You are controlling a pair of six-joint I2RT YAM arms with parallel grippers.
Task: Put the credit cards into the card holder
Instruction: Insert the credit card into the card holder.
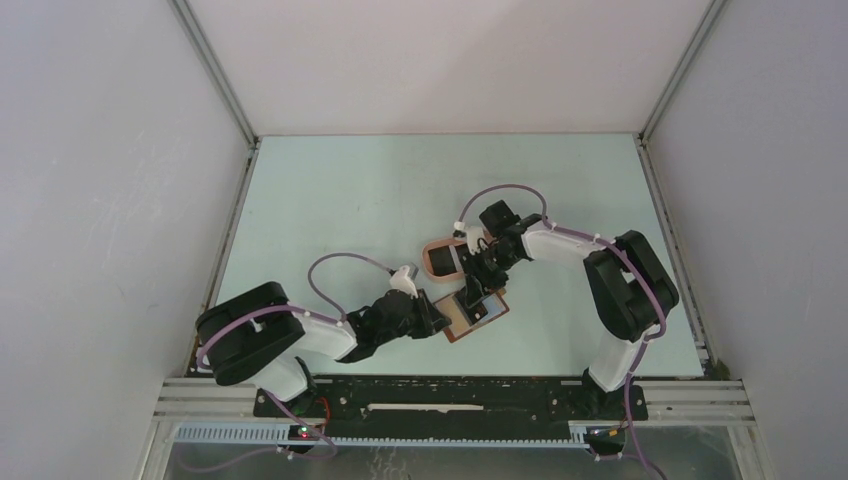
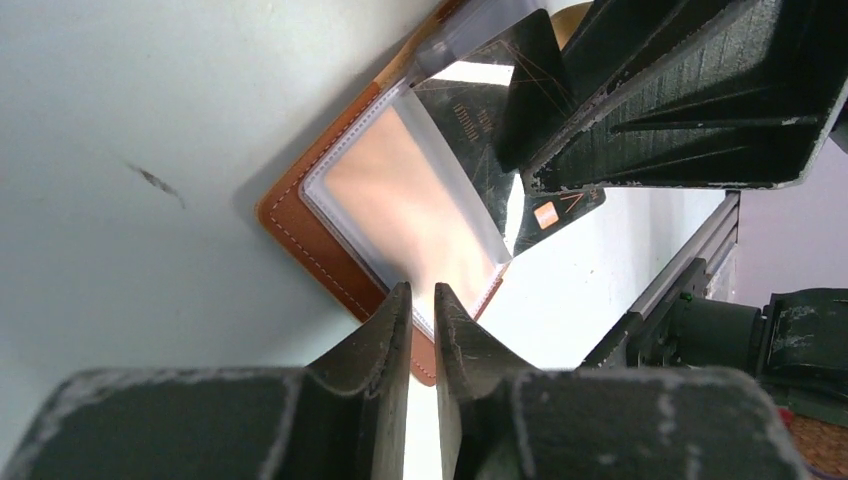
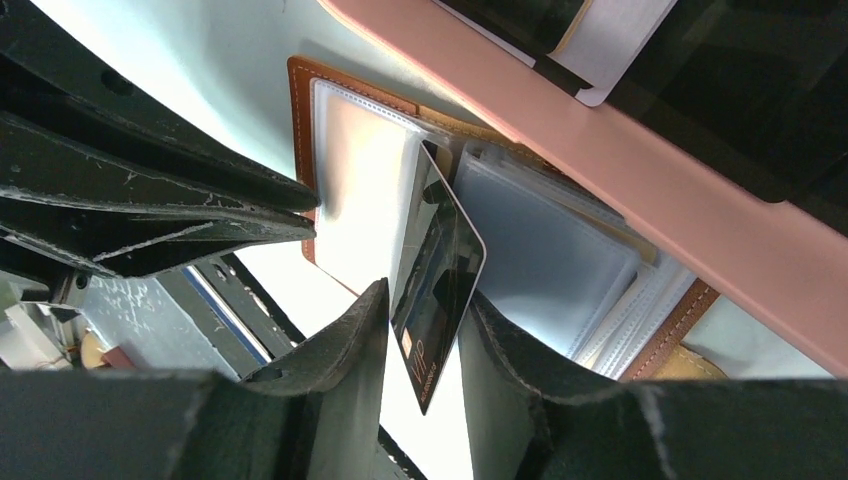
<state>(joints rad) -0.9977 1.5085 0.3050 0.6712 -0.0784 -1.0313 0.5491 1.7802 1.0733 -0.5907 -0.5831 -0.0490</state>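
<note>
The reddish-brown leather folding card holder (image 2: 300,225) is laid open on the pale counter (image 1: 350,200), just beside the pink oval tray (image 3: 600,150). Its near edge is under the closed fingertips of the left claw (image 2: 422,300). A black plastic credit card (image 3: 440,270) is stood with its far end at a clear pocket. It is flanked by the parted fingers of the right claw (image 3: 427,297) and is seemingly not pinched. If the card is seated too shallowly, it could be tipped out, or caught and dragged back by a withdrawing finger.
</note>
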